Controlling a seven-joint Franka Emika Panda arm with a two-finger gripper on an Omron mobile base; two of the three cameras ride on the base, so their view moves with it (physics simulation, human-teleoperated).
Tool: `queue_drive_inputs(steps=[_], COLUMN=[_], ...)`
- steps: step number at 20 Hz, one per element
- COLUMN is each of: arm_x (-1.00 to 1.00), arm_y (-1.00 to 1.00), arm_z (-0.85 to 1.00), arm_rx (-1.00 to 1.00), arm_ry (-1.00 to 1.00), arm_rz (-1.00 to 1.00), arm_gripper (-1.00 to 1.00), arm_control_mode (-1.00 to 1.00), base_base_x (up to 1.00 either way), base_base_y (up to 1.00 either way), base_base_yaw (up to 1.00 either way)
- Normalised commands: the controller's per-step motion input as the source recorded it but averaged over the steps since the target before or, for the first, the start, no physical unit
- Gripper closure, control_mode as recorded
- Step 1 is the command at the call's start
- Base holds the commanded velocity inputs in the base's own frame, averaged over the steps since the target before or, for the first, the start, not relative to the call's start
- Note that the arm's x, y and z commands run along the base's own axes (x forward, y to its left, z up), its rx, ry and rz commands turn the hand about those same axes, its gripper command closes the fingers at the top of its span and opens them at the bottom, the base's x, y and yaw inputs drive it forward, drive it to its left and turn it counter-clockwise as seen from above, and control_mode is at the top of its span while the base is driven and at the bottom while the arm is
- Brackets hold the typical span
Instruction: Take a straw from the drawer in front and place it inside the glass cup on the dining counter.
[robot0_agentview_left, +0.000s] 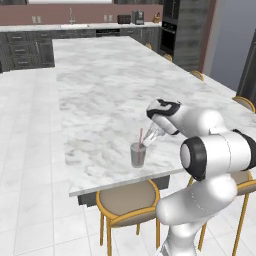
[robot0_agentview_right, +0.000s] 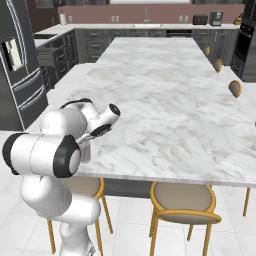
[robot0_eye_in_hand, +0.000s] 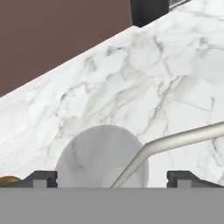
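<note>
Hand (robot0_agentview_left: 149, 138) wide open above glass cup (robot0_agentview_left: 138, 154); straw (robot0_agentview_left: 141, 136) inside, unheld.

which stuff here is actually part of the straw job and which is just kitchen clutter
Part of the job:
- straw, standing in the cup
- glass cup
- dining counter
- gripper, open, beside the straw

Just around:
- stools under the counter edge
- fridge
- wall oven
- sink faucet

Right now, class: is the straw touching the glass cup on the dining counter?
Touching. In the left base view the straw stands inside the glass cup, leaning on its rim.
</note>
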Motion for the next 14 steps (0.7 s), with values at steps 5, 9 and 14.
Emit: queue_drive_inputs(steps=[5,9,14], arm_x=[-0.17,-0.27,-0.33], arm_y=[-0.19,-0.16,-0.08], arm_z=[0.0,0.0,0.0], arm_rx=[-0.28,-0.27,-0.25], arm_ry=[0.02,0.04,0.05], arm_rz=[-0.12,-0.13,-0.15], arm_gripper=[-1.0,-1.0,-1.0], arm_control_mode=[-1.0,-1.0,-1.0], base_base_x=[0.0,0.0,0.0], base_base_y=[0.0,0.0,0.0], base_base_yaw=[0.0,0.0,0.0])
